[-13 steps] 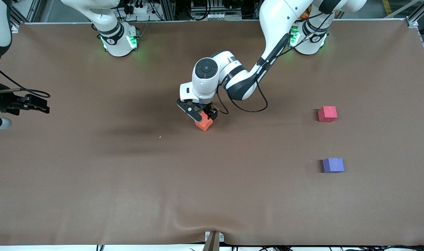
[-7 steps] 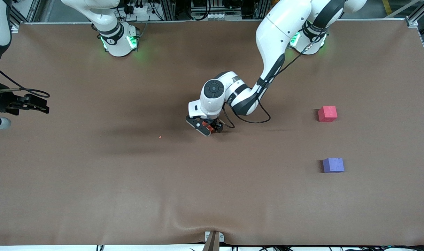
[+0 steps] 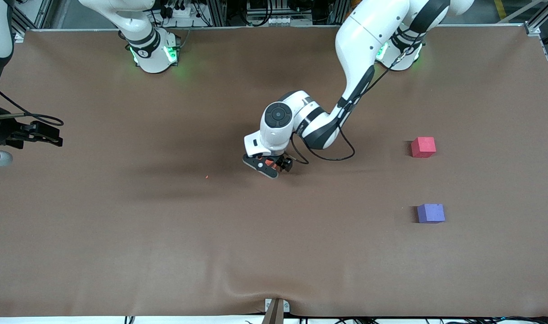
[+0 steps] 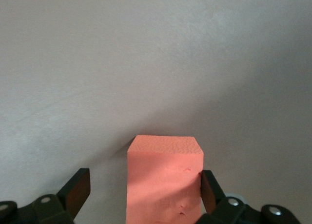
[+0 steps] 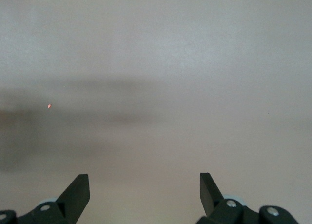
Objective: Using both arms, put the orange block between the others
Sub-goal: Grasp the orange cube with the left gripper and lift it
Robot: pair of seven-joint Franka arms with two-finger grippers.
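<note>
Left wrist view shows you the left gripper [image 4: 141, 190] fingers wide around the orange block [image 4: 165, 177], one touching; right gripper [image 5: 144, 192] waits, fingers wide

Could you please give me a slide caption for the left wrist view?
Left gripper straddling the orange block on the table, fingers open, one touching its side.
</note>
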